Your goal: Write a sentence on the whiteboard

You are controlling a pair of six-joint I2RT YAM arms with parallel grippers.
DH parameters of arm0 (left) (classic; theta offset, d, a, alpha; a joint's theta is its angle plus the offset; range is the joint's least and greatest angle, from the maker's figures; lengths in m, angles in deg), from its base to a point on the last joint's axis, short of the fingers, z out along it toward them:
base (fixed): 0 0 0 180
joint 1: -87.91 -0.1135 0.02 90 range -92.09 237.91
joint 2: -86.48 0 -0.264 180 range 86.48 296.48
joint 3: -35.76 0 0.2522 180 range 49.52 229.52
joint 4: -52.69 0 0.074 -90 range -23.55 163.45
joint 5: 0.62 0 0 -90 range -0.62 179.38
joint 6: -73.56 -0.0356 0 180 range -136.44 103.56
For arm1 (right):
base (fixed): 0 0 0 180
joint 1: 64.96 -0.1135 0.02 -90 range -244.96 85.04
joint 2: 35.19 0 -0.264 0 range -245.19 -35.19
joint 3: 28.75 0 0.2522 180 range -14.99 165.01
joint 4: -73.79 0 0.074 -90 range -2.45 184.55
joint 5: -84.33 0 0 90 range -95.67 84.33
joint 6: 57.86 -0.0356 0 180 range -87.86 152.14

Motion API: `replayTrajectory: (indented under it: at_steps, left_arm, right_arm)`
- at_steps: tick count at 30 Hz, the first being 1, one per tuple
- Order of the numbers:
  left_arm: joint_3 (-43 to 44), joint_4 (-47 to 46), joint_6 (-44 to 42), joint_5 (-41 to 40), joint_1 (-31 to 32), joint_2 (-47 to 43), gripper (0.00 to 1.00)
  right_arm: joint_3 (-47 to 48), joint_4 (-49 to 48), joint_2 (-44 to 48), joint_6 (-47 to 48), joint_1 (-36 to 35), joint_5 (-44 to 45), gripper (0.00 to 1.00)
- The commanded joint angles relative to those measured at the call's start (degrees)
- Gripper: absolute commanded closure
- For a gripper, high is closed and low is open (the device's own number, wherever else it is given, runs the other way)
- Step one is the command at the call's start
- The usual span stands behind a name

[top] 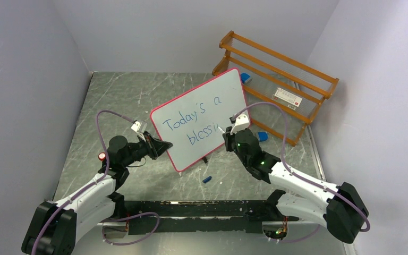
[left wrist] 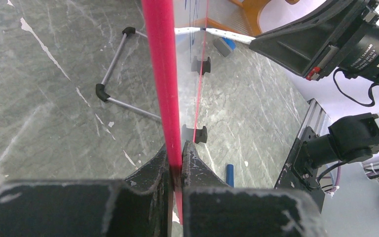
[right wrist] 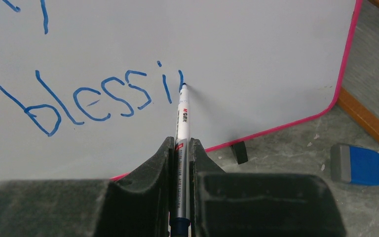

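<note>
Right tool (right wrist: 180,146) clamped on white marker pen (right wrist: 183,113), left tool (left wrist: 176,150) pinching pink-rimmed white whiteboard (right wrist: 256,54); blue handwritten sentence (right wrist: 94,96) reads "Today's a blessi" with the "n" just begun, so next probably the rest of the "n".

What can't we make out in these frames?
- Top view: the right gripper covers part of the whiteboard's lower edge.
- Right wrist view: the top edge cuts off the first line; the jaws hide the lower barrel of the marker.
- Left wrist view: the whiteboard is edge-on, so its writing is unreadable.
- Top view: the rack label is too small to read.
</note>
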Motion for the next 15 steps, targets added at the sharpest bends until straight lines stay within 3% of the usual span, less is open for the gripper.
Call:
replayTrajectory:
  at_steps: [1, 15]
  left_arm:
    - [0.07, 2.45, -3.55, -4.70, -0.24, 0.29, 0.95]
    - [0.00, 2.81, -3.50, -5.03, -0.24, -0.04, 0.95]
  right_arm:
    - [1.92, -3.18, -0.55, 0.96, 0.87, 0.85, 1.00]
    - [3.06, -3.69, -1.87, 0.78, 2.94, 0.68, 1.00]
